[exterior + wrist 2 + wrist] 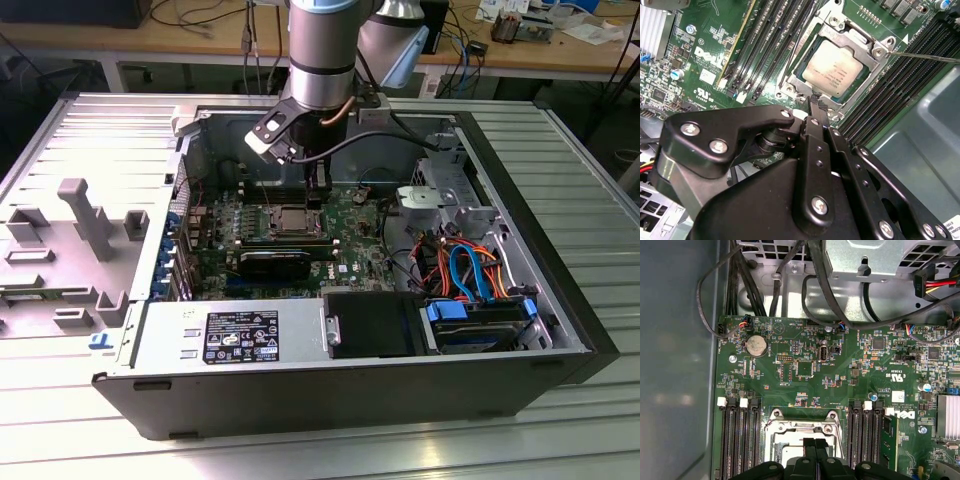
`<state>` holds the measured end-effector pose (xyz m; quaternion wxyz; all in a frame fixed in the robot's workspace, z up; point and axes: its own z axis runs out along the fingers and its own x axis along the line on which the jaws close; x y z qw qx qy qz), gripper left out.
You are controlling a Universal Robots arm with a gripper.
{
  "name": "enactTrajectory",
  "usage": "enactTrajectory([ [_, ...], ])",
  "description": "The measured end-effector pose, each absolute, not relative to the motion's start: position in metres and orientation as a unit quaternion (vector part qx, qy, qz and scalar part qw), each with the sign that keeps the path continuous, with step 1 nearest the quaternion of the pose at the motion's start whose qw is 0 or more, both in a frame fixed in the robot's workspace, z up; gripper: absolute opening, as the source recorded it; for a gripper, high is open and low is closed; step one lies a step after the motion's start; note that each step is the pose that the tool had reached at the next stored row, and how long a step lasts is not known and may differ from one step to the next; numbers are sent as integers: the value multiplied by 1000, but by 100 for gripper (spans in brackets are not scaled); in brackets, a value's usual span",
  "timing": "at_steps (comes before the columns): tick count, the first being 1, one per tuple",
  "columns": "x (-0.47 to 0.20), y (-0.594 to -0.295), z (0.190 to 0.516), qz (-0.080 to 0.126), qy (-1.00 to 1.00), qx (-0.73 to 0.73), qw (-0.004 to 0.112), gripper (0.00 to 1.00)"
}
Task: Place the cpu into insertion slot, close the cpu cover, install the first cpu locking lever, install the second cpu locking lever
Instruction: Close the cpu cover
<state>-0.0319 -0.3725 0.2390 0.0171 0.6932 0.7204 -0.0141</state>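
Black claw (815, 101) is closed, with nothing visible between its fingers. Your arm (322, 50) stands straight down into the open case (560, 300). The claw's tip sits at the edge of the socket (790, 87). Just past it, the grey chip (832, 70) lies flat in the socket, and the silver cover (862, 42) is down around it. A thin lever (925, 56) juts from one corner across the long black slots (900, 85). You have open board on both sides. The ribbed table (590, 200) surrounds the case.

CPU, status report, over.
Gripper shut, tips at insertion slot edge. Cpu seated, cpu cover down over it. Thin lever rod juts out alongside.
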Motion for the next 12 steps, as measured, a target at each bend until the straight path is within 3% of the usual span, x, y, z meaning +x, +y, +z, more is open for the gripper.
enactTrajectory([
  [12,-47,-373,238,-14,722,692,17,11],
])
